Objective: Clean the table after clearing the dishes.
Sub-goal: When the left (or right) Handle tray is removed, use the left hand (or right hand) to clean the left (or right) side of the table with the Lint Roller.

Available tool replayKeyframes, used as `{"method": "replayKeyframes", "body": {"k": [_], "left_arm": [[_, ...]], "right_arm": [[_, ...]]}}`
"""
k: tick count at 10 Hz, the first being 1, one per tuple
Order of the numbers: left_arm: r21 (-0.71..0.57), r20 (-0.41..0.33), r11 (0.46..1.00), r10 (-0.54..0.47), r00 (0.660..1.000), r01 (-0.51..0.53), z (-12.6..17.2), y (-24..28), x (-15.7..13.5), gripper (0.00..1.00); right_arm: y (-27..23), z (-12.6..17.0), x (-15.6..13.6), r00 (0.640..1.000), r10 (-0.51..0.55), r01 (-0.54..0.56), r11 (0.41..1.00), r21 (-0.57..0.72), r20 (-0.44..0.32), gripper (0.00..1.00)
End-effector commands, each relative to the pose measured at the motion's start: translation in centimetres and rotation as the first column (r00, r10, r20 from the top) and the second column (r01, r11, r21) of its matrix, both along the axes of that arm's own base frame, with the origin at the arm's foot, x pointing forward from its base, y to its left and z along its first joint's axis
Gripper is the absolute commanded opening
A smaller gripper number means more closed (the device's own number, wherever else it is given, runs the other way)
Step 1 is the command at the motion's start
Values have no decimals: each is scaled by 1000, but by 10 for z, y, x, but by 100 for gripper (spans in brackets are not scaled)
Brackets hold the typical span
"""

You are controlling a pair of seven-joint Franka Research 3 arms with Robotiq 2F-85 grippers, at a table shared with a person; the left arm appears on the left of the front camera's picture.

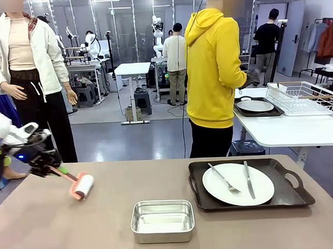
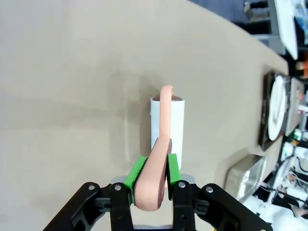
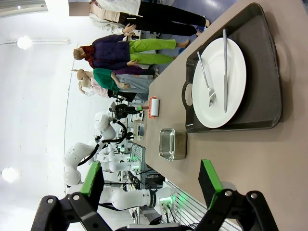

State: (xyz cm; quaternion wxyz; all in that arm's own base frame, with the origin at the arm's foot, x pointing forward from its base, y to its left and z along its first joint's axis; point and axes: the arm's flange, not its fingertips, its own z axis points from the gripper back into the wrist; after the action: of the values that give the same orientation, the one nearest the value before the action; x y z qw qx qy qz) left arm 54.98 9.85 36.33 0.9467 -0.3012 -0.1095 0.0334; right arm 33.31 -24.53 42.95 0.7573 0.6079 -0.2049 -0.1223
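**Loaded tray (image 1: pixel 281 197) nearer my right gripper (image 3: pixel 150 167)**

It sits lower right on the table (image 1: pixel 61 232), plate (image 1: pixel 234 174) aboard, long axis across the frame. Right jaws spread wide, empty. Far left, my left gripper (image 2: pixel 153 166) clamps the lint roller (image 1: pixel 84 186) handle.

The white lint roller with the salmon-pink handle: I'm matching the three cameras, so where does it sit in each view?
Front view: the white lint roller with salmon-pink handle is at left, over the taupe-brown table, in the left tool.
Left wrist view: centre, handle clamped between the tool's pads.
Right wrist view: small, upper middle.
Shared landmark: the shiny rectangular steel pan.
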Motion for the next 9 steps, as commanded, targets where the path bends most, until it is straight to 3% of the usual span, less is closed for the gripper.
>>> {"method": "replayKeyframes", "body": {"k": [1,4,6,9], "left_arm": [[-4,28,1000,8,1000,-8,13,30,-10,24],[-1,54,1000,2,999,-2,45,71,-30,24],[14,75,998,-56,996,55,77,64,-48,24],[-1,112,999,-48,993,48,131,48,-81,24]], "right_arm": [[1,4,0,1000,-1,1,1000,6,20,100],[1,4,0,1000,-1,1,1000,6,20,100],[1,4,0,1000,-1,1,1000,6,20,100],[1,4,0,1000,-1,1,1000,6,20,100]]}}
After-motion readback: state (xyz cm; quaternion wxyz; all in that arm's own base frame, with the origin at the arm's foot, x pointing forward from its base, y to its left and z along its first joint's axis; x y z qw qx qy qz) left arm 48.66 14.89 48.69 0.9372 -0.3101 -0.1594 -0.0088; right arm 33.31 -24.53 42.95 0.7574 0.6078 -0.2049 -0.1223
